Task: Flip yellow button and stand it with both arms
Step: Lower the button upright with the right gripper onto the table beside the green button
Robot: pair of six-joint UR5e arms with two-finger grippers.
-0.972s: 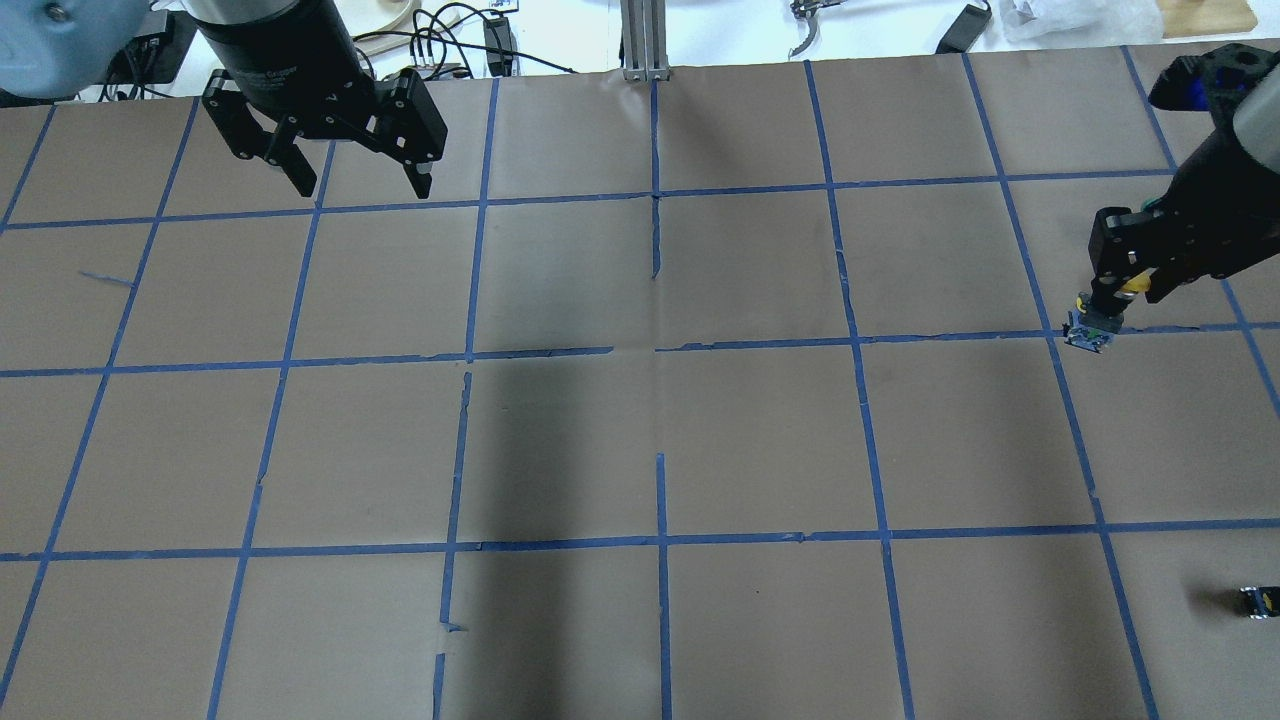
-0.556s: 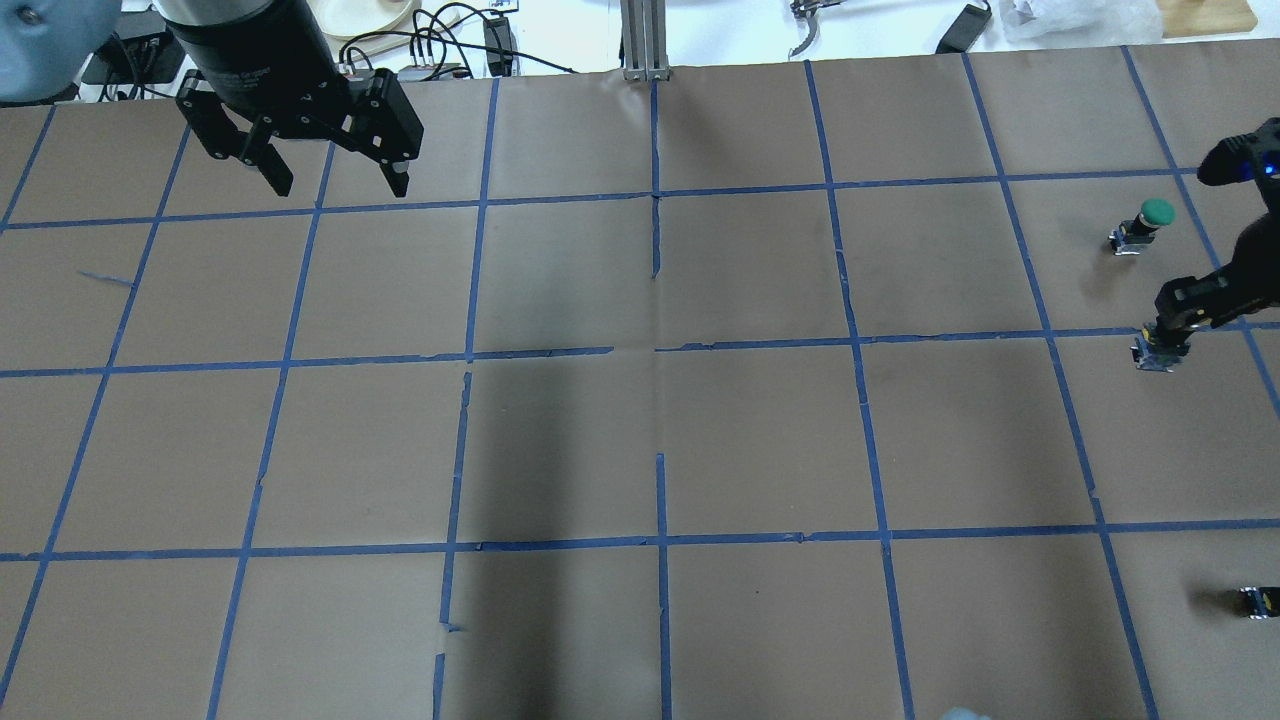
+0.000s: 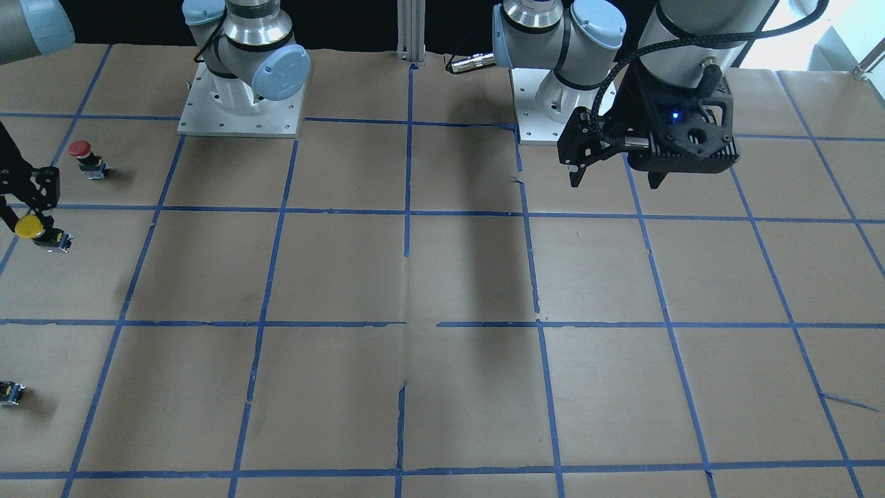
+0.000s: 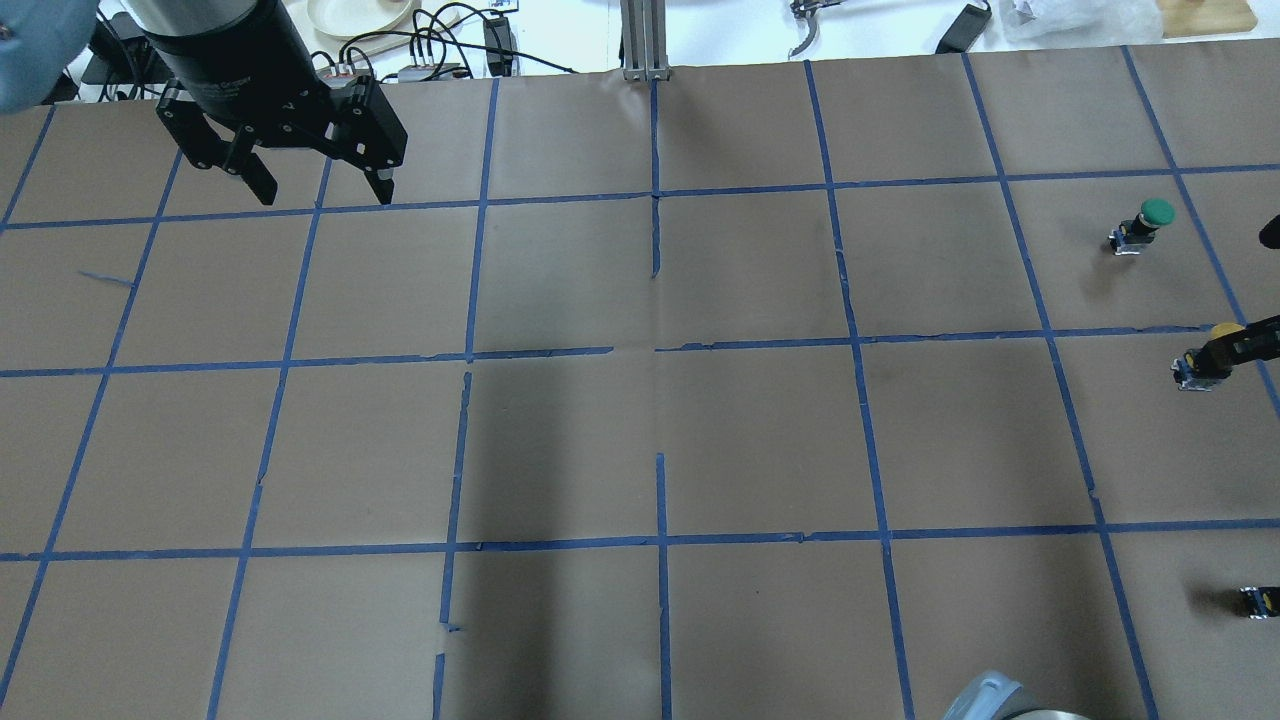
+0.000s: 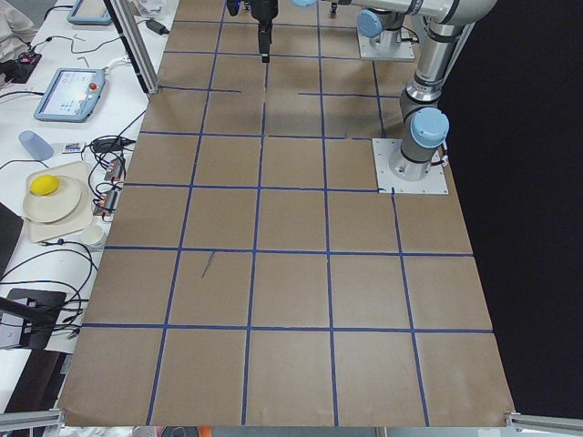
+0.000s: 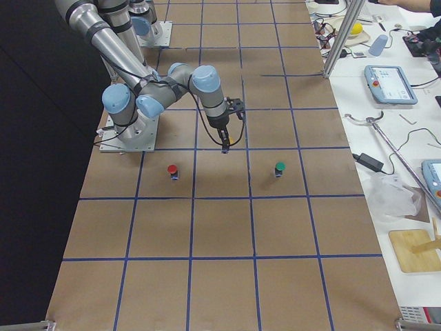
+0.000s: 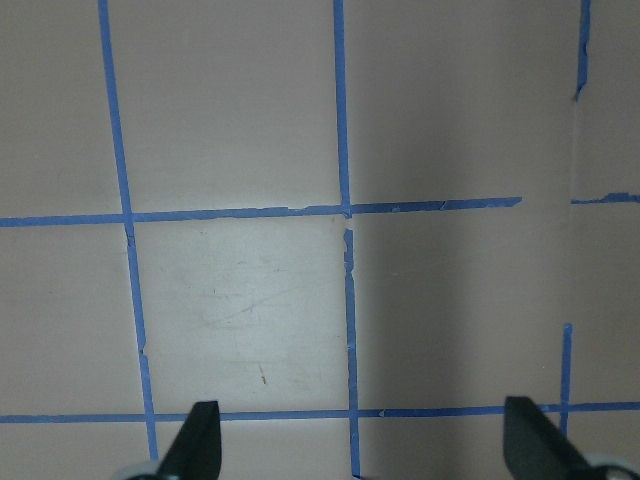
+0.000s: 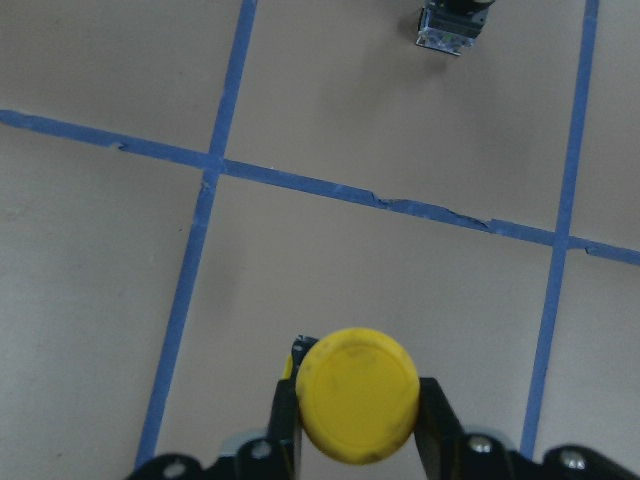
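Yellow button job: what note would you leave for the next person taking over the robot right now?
Right gripper: shut on the yellow mushroom-capped push button, fingers on either side below the cap. It is on the robot's far right, between the red-capped button and the green-capped button. It is held clear of the brown paper table.
Left gripper: open, empty, far off on the other side.
Done: button grabbed.
Left, likely: stand it on the table, let go.

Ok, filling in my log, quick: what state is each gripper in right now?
Left gripper: open, holding nothing.
Right gripper: closed on the yellow button.
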